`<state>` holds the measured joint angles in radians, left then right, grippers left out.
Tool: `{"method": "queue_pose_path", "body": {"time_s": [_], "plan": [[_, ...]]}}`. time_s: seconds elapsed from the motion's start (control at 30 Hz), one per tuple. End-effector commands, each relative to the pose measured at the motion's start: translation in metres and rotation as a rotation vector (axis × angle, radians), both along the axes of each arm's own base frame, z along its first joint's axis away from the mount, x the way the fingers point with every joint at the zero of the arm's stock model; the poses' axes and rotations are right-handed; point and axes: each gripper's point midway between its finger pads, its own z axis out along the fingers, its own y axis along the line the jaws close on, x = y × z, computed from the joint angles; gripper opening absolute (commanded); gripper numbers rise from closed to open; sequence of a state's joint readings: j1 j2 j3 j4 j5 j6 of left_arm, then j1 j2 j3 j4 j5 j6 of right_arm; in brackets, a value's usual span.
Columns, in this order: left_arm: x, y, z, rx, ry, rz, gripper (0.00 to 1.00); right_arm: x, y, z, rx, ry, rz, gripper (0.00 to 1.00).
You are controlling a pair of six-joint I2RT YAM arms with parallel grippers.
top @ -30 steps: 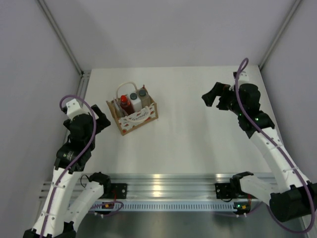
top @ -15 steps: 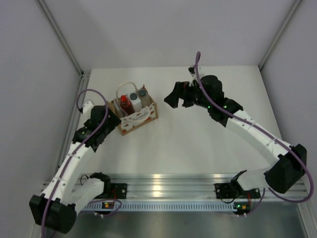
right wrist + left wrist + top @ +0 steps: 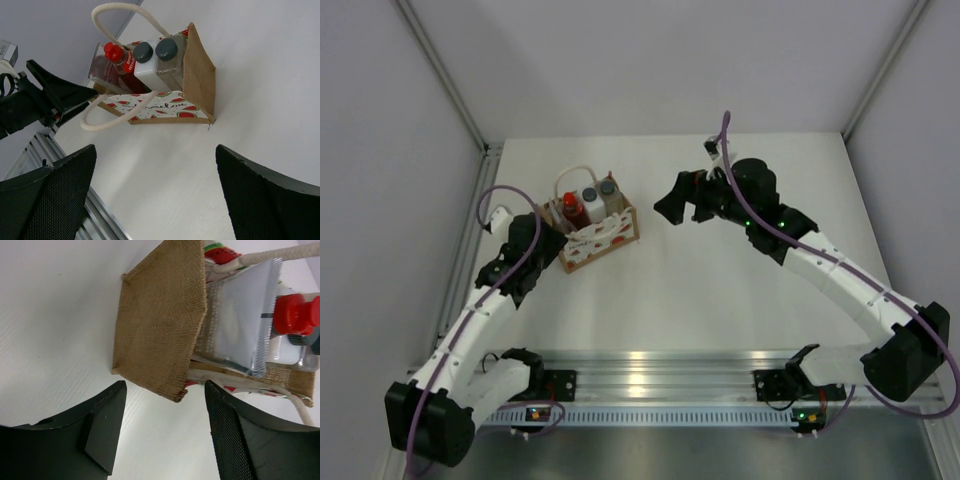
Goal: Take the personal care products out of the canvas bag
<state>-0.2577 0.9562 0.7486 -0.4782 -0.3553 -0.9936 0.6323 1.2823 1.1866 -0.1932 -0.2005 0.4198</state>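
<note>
The canvas bag (image 3: 595, 232) stands upright at the table's left middle, tan with a watermelon print and white loop handles (image 3: 572, 178). In it stand a red bottle (image 3: 572, 209), a white bottle with grey cap (image 3: 590, 196) and a pale dark-capped bottle (image 3: 608, 187). The flat silvery tube (image 3: 240, 325) shows inside the bag (image 3: 160, 335) in the left wrist view. My left gripper (image 3: 552, 240) is open and empty, right beside the bag's left side. My right gripper (image 3: 670, 208) is open and empty, hovering to the right of the bag (image 3: 200, 80).
A metal rail (image 3: 650, 365) runs along the near table edge. Grey walls enclose the table on the left, the back and the right.
My left gripper has moved in from the left up to the bag's side. My right arm has swung left toward the bag, then held almost still.
</note>
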Motion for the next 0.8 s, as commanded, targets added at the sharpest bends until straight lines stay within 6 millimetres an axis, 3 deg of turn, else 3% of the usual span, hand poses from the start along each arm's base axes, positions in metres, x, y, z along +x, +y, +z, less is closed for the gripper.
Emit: {"method": "queue_pose_path", "body": {"time_s": [0.0,0.17,0.33,0.47,0.5,0.57,0.6,0.63,0.67,0.73,0.77], "plan": [[0.01,0.0,0.038,-0.037,-0.156,0.011,0.68,-0.003,0.008,0.028,0.052,-0.091,0.037,0.99],[0.008,0.008,0.043,-0.022,-0.181,0.049,0.68,-0.002,0.016,0.027,0.057,-0.076,0.055,0.99],[0.015,0.004,0.022,-0.017,-0.124,0.04,0.64,-0.002,0.029,0.026,0.049,-0.075,0.091,1.0],[0.017,0.001,0.007,-0.018,-0.101,0.035,0.52,-0.004,0.05,0.032,0.038,-0.091,0.158,0.99],[0.016,0.002,0.004,-0.017,-0.096,0.032,0.5,-0.004,0.055,0.045,0.039,-0.123,0.173,1.0],[0.015,0.001,0.001,-0.019,-0.094,0.031,0.41,-0.007,0.072,0.04,0.011,-0.116,0.208,0.99],[0.015,0.001,-0.002,-0.019,-0.088,0.032,0.36,-0.007,0.079,0.05,0.014,-0.144,0.218,0.99],[0.014,0.002,-0.003,-0.02,-0.089,0.035,0.26,-0.005,0.084,0.05,0.006,-0.146,0.219,0.99],[0.013,0.002,-0.003,-0.019,-0.088,0.036,0.24,-0.006,0.097,0.041,-0.009,-0.136,0.238,0.99],[0.011,0.004,-0.005,-0.019,-0.089,0.043,0.22,-0.001,0.109,0.047,-0.022,-0.161,0.23,0.98],[0.011,0.005,-0.005,-0.017,-0.091,0.049,0.14,0.0,0.123,0.034,-0.047,-0.145,0.242,0.97]]}}
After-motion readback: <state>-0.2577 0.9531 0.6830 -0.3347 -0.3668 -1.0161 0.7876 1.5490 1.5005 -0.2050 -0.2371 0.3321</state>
